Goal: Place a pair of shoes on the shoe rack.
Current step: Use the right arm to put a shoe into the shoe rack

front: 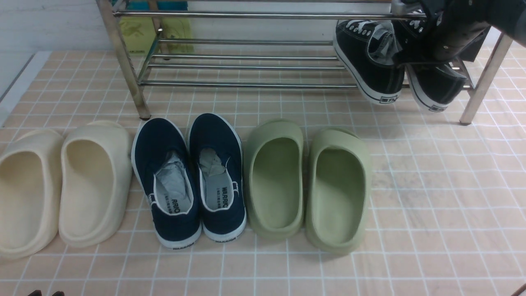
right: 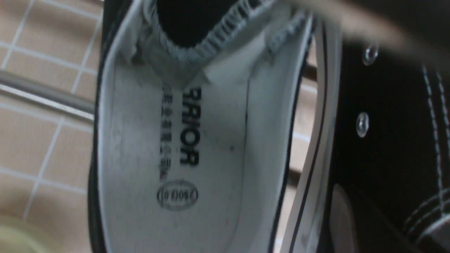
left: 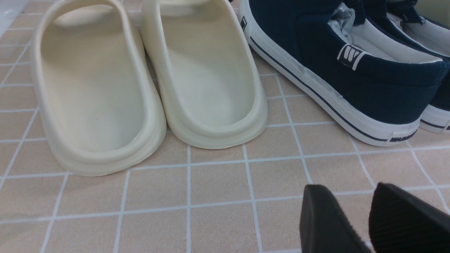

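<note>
My right gripper point(front: 407, 61) is shut at the right-hand shoe of the pair, two black sneakers. One sneaker point(front: 370, 70) and its mate point(front: 435, 86) hang tilted, heels low, at the right end of the shoe rack point(front: 246, 84), between its upper and lower tubes. The right wrist view shows one shoe's white insole point(right: 175, 140), the other's black canvas with eyelets point(right: 386, 123) and one finger point(right: 339, 214) against it. Near the floor in front of the cream slippers, my left gripper point(left: 348, 189) is open and holds nothing.
On the tiled floor before the rack stand cream slippers point(front: 61, 185), navy slip-ons point(front: 189, 176) and green slippers point(front: 308, 185) in a row. The rack's legs point(front: 123, 61) stand at either side. A yellow-green bag point(front: 139, 33) sits behind the rack.
</note>
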